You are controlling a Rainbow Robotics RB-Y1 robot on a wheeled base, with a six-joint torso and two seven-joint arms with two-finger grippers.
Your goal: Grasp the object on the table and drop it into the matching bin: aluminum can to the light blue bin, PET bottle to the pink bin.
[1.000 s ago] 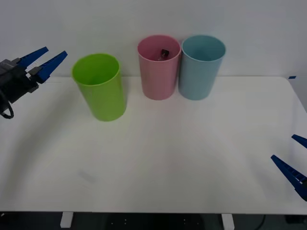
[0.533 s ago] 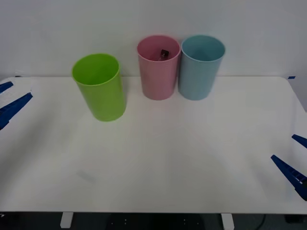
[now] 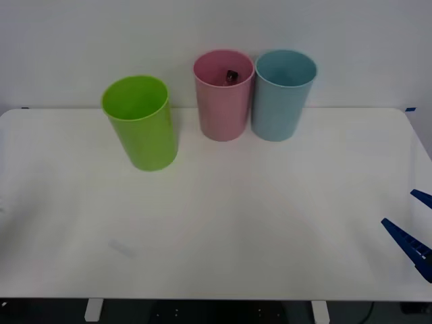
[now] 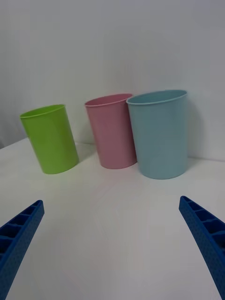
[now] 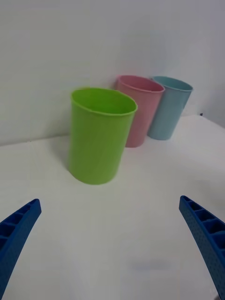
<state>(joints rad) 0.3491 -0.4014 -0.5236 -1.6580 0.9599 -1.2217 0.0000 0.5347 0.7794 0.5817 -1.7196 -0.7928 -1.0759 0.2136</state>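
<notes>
Front view: PET bottle [image 3: 231,75] sits inside the pink bin [image 3: 223,94], black cap showing just below the rim. Light blue bin [image 3: 284,94] is just beside the pink bin; lime green bin [image 3: 140,122] stands apart, nearer the robot. Tabletop [image 3: 223,229] is bare in front of the pink bin. Right gripper [image 3: 417,228] hangs at the tabletop's right edge, far from the pink bin, jaws open.

Right wrist view: right gripper [image 4: 112,243] jaws spread wide, holding nothing.

Left wrist view: left gripper [image 5: 112,243] jaws spread wide, lime green bin [image 5: 100,135] nearest.
</notes>
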